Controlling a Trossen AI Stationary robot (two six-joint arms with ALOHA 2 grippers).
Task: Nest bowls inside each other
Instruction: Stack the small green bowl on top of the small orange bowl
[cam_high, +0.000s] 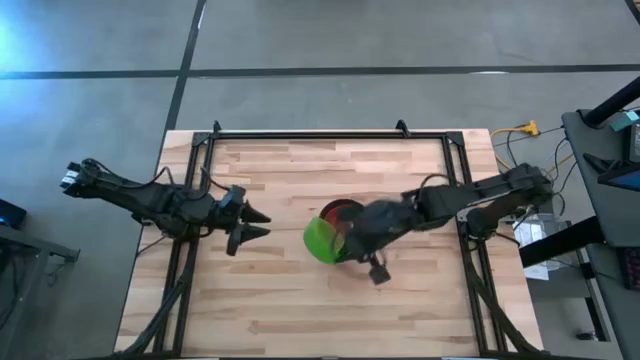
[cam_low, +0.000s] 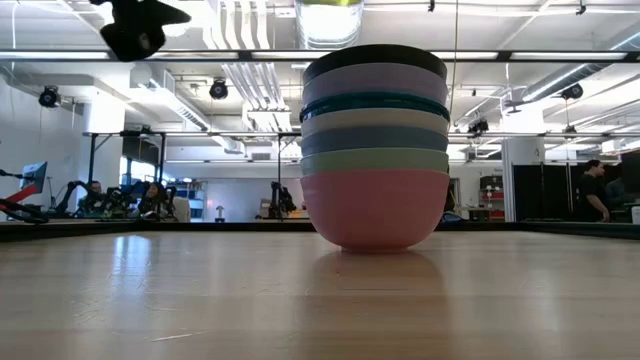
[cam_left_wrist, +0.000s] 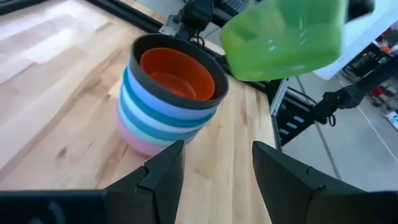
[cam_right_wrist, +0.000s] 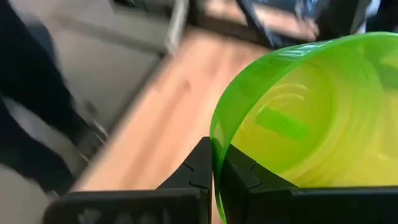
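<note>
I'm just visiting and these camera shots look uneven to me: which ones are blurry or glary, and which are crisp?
High view: the right gripper and lime green bowl smear. Low view: the stack of bowls is crisp against bright ceiling strip lights, and the table shows a soft sheen. Left wrist view: the stack is clear, the lime green bowl blurred. Right wrist view: the background is streaked, and the bowl's translucent wall glows.

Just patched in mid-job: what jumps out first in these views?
A lime green bowl held in the air by the right hand, just above the stack of nested bowls at mid-table, with a red bowl on top. The left hand waits open to its side.
</note>
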